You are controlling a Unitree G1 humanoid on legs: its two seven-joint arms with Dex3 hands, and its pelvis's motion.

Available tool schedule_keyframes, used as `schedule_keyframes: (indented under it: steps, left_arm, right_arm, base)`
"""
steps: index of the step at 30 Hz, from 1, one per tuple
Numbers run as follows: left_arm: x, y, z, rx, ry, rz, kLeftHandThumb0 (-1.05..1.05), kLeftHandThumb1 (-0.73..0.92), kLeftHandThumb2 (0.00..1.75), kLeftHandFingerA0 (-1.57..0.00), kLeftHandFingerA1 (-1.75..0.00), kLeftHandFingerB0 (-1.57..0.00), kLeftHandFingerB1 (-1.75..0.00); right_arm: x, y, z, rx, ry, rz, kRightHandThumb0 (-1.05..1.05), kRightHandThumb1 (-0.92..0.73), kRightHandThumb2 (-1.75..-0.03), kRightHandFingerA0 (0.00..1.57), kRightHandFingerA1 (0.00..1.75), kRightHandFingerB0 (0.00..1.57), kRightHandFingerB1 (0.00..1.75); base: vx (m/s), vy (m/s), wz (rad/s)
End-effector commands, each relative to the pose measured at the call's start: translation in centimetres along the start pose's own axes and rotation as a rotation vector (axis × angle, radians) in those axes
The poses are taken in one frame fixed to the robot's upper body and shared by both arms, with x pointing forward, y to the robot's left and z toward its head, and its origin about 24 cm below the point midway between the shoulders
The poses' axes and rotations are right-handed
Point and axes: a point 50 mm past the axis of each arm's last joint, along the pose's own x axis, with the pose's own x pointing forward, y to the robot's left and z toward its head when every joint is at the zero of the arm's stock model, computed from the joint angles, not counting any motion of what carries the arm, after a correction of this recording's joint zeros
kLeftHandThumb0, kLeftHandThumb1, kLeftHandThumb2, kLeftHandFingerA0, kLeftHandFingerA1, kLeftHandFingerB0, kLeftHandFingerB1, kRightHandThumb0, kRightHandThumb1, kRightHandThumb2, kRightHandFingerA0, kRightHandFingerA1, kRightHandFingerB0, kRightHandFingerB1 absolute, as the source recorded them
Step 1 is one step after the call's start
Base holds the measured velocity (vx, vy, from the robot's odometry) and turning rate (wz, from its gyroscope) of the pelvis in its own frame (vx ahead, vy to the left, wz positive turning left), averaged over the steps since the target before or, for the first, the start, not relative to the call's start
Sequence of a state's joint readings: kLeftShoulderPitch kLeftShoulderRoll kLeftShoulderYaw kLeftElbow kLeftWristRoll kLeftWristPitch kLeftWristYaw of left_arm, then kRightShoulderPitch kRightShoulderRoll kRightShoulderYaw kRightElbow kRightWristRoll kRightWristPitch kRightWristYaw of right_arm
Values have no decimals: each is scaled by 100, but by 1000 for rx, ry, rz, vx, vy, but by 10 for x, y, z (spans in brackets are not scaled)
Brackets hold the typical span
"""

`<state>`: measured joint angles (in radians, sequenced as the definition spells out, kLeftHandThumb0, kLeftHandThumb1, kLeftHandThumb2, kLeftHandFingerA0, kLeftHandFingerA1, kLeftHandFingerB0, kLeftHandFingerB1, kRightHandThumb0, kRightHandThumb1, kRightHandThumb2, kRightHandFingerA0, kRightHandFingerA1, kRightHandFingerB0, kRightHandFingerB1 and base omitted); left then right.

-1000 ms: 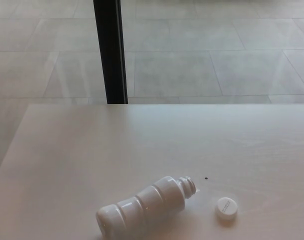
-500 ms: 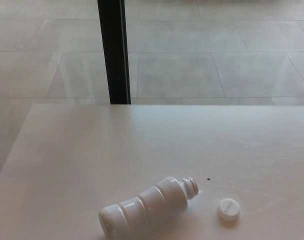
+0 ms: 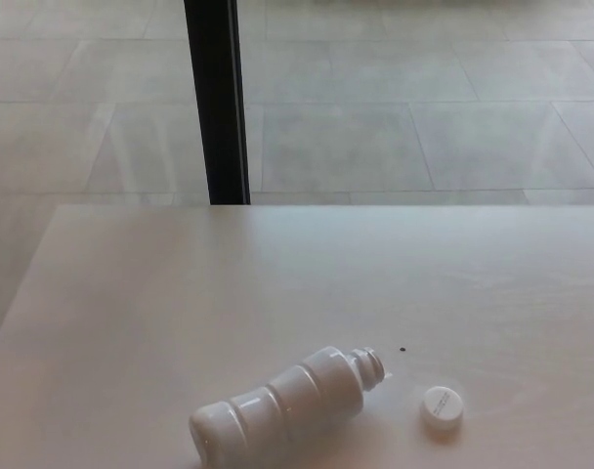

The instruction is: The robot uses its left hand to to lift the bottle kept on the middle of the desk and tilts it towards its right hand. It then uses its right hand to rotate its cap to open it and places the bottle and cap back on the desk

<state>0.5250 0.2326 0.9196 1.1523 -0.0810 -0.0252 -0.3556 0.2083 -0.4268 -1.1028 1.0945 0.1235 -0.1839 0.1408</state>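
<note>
a pale wood-grain desk (image 3: 180,293) is filling the lower frame. the white bottle (image 3: 287,403) is lying on its side near the front edge, open neck pointing right, and its cap (image 3: 441,406) is sitting just beside it, apart. beyond, a grey tiled floor (image 3: 395,117) and a black post (image 3: 217,98) are showing. neither hand is showing, so its state cannot be told.

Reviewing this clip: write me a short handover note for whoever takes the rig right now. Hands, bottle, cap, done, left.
Hands: neither left nor right is in view.
Bottle: white, lying on its side near the front of the desk, open neck pointing right and away from the robot.
Cap: off, resting on the desk to the right of the neck, not touching the bottle.
Done: cap removed, both items back on the desk.
Left: nothing obvious, unless the bottle should stand upright.
</note>
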Motion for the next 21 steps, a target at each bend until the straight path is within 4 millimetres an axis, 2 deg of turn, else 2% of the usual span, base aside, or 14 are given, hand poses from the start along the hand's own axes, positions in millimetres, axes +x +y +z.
schedule_keyframes:
  steps: [1,3,4,5,7,8,10,11,12,14,16,17,18,21]
  left_arm:
    - [-3,11,15,-33,-104,35,-61,90,66,0,-64,0,-32]
    - [-3,12,16,-10,-99,32,-64,84,81,-4,-63,0,-26]
    - [-3,11,15,-36,-110,40,-59,88,67,-3,-65,0,-43]
    - [-2,11,15,-35,-107,42,-59,88,67,-3,-65,0,-43]
    - [-2,10,18,-46,-117,26,-59,88,68,-1,-62,0,-39]
    - [-2,10,17,-71,-127,16,-58,89,66,0,-61,0,-39]
    - [-2,10,17,-36,-124,32,-61,89,67,0,-66,0,-33]
    - [-2,11,16,-44,-116,40,-63,84,81,-4,-65,0,-32]
    - [-2,11,15,-40,-104,40,-61,89,68,-1,-61,-2,-31]
    - [-2,10,16,-53,-111,36,-62,85,81,-4,-65,0,-31]
    - [-1,10,17,-45,-105,45,-58,90,67,-2,-70,0,-38]
    - [-1,10,17,-21,-107,40,-59,88,76,-6,-69,0,-34]
    - [-2,11,17,-27,-110,29,-59,90,68,-3,-67,0,-43]
    - [-3,12,15,-35,-111,22,-58,91,65,0,-63,0,-42]
  right_arm:
    - [-9,8,-33,79,137,61,-80,-57,-94,55,90,2,65]
    - [-9,9,-32,80,127,65,-78,-74,-62,50,104,0,73]
    - [-9,10,-32,77,127,64,-74,-52,-101,70,99,1,60]
    - [-9,10,-33,76,129,64,-74,-52,-101,70,99,1,60]
    - [-9,11,-34,86,130,62,-72,-49,-100,68,96,0,63]
    - [-9,11,-33,91,128,65,-78,-72,-61,56,106,0,76]
    - [-9,12,-34,87,131,76,-79,-72,-61,52,102,0,73]
    - [-10,11,-34,83,134,74,-82,-56,-92,56,92,2,68]
    - [-10,11,-35,81,133,78,-78,-72,-61,53,102,0,72]
    - [-10,11,-35,76,136,86,-81,-57,-91,56,92,2,65]
    - [-10,11,-35,59,143,71,-78,-71,-61,54,101,0,74]
    - [-10,11,-35,73,143,79,-80,-55,-93,56,90,2,65]
    - [-10,11,-35,55,139,84,-78,-72,-61,54,103,0,72]
    - [-11,7,-35,52,141,79,-79,-71,-61,55,105,0,75]
  base:
    - [0,0,0]
    - [0,0,0]
    - [0,0,0]
    - [-20,30,-8]
    - [-32,40,-7]
    - [0,0,0]
    - [0,0,0]
    - [0,0,0]
    - [0,0,0]
    - [3,-6,3]
    - [0,-16,10]
    - [8,-17,8]
    - [13,-17,6]
    - [0,0,0]
